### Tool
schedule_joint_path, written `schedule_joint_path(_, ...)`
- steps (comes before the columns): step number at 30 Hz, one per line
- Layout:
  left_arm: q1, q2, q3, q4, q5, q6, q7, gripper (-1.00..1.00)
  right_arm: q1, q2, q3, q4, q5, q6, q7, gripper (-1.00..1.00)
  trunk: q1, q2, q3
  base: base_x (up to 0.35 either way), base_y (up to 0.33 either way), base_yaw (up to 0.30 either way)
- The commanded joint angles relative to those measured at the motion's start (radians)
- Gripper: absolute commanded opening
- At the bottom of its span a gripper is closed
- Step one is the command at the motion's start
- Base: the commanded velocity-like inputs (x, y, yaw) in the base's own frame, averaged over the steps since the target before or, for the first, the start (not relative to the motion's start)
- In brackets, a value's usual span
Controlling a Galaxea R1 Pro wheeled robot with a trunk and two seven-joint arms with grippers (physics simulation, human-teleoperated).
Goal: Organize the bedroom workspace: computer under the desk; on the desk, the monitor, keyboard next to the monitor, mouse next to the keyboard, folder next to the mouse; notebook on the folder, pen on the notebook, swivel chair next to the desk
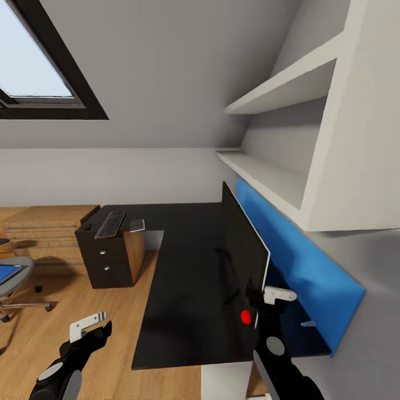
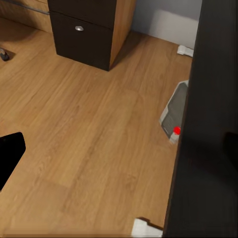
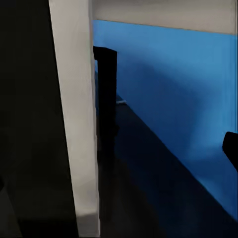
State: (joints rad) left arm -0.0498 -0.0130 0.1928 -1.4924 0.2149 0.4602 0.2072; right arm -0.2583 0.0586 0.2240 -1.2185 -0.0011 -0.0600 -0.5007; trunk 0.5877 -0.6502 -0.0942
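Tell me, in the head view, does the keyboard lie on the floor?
No, the keyboard lies on top of the black desk, at its far end above the drawer unit.

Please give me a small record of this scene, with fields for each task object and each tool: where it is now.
monitor: upright on the desk, near the blue wall panel
keyboard: on the desk's far end, above the drawer unit
mouse: beside the keyboard
computer: on the floor under the desk
folder: on the swivel chair
left tool: over the floor, open, empty
right tool: at the monitor's near edge; grip unclear
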Motion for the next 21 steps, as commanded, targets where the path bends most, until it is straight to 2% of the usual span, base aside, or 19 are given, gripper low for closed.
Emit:
schedule_joint_path(1, -0.001, 0.0, 0.001, -0.002, 0.011, 0.005, 0.006, 1.0, -0.001, 0.0, 0.002, 0.001, 0.0, -0.003, -0.005, 1.0, 0.0, -0.002, -0.002, -0.054, -0.155, 0.0)
schedule_joint_path(21, -0.001, -0.001, 0.001, -0.002, 0.011, 0.005, 0.006, 1.0, -0.001, 0.0, 0.006, 0.001, -0.001, -0.009, -0.004, 1.0, 0.0, -0.002, -0.002, -0.005, -0.015, 0.0)
